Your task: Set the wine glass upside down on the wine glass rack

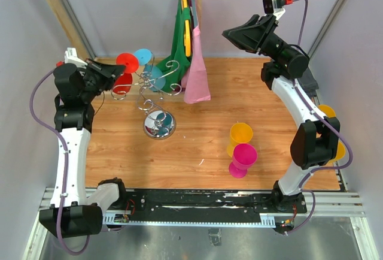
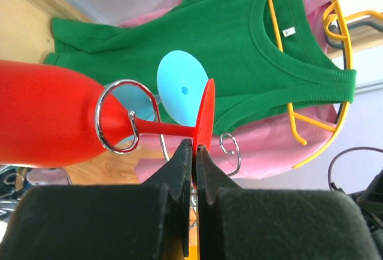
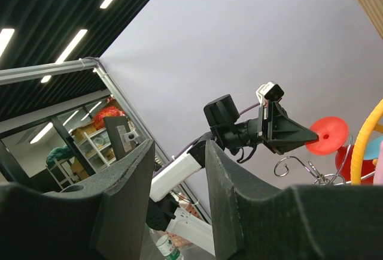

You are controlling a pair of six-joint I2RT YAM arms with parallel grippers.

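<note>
Gripping the thin edge of the round foot, the left pincer (image 2: pixel 194 147) is clamped shut on the red wine glass (image 2: pixel 66 119). The glass is at the rack (image 1: pixel 159 124), on the far left of the counter (image 1: pixel 197 110). It lies tilted rather than hanging straight, with the foot toward the pincer and the bowl away from it. The stem crosses one curled hook (image 2: pixel 114 116). From the wrist view it looks to sit inside the loop, though I cannot tell if it is fully seated. A blue glass (image 2: pixel 179 89) is just beside it on the same rack.

Right pincer (image 3: pixel 179 149): fingers apart, nothing between them, raised well away from the rack.

Handling, my read:
- **Material:** opaque and plastic-looking, so probably light, stiff and unlikely to shatter.
- **Surface:** glossy, likely slippery.
- **Balance:** the bowl is the bulky end and will want to swing down.
- **Hold:** a pinch on the flat foot rim is narrow, so the glass could pivot there. That hold does keep the stem free for the hook, which makes it the sensible one. Taking the stem just under the foot would be steadier but would crowd the wire.
</note>
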